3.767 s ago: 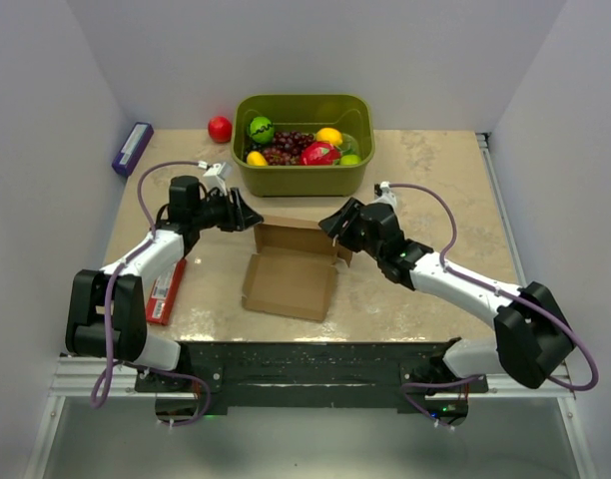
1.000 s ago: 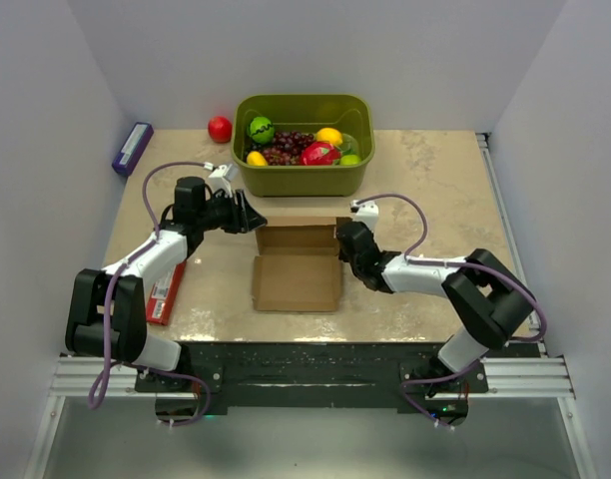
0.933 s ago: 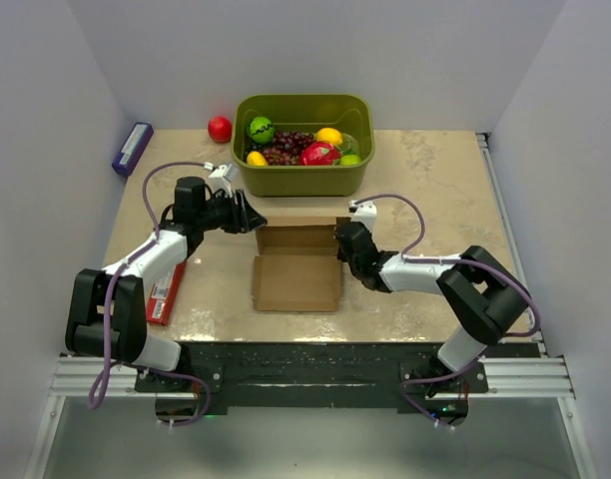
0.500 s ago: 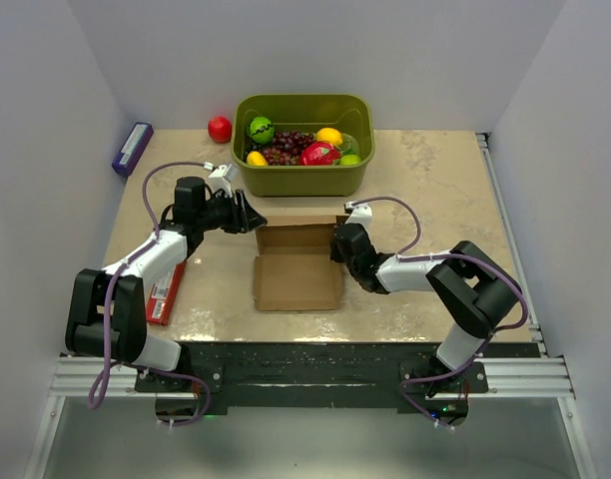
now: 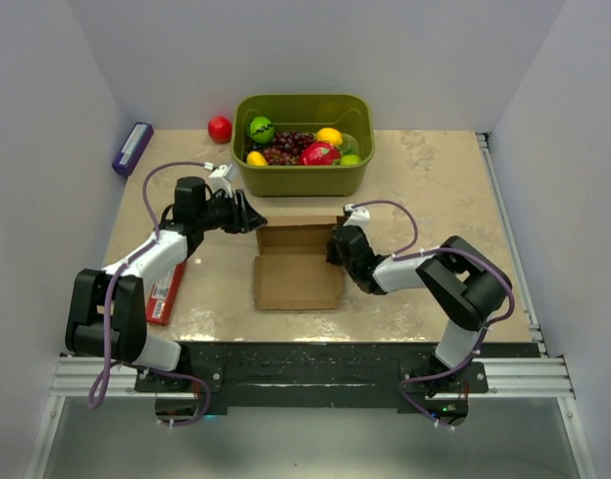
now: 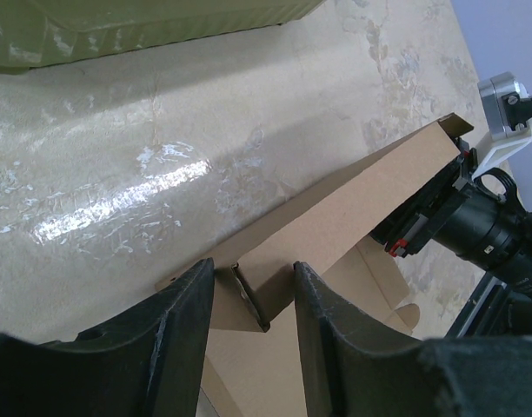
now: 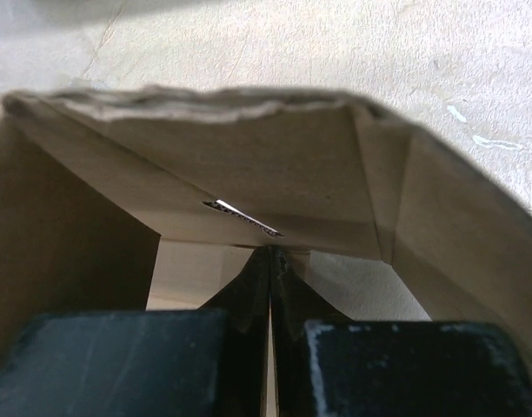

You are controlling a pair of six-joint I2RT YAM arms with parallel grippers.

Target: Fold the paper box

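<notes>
A plain brown thin-cardboard paper box [image 5: 298, 267] lies at the centre of the marbled beige table top [image 5: 435, 190], just below the olive-green plastic tub [image 5: 304, 172] of fruit. Its broad flat panel reaches toward the bottom of the frame, and one wall is raised along its upper edge. That raised wall is the long axis that matters: it runs left to right across the overhead view, with an arm at each end. The left gripper [image 5: 254, 222] sits at the wall's left corner. In the left wrist view its jaws stand partly apart, with the folded cardboard corner showing between them, not yet clamped there as an anchor. The right gripper [image 5: 335, 244] is at the opposite end, against the box's right edge. In its own view the jaws are pressed fully together with nothing visible between them, and their tips are poked into the inside corner, where the wall meets an angled side flap. The unfolded right side lies directly ahead of and around those closed tips, so the right arm is the nearer one. The next fold there probably calls for it to push that flap along the wall's axis while the left end gets pinned. A slim red rectangular pack [image 5: 166, 289] lies well apart at the left.
</notes>
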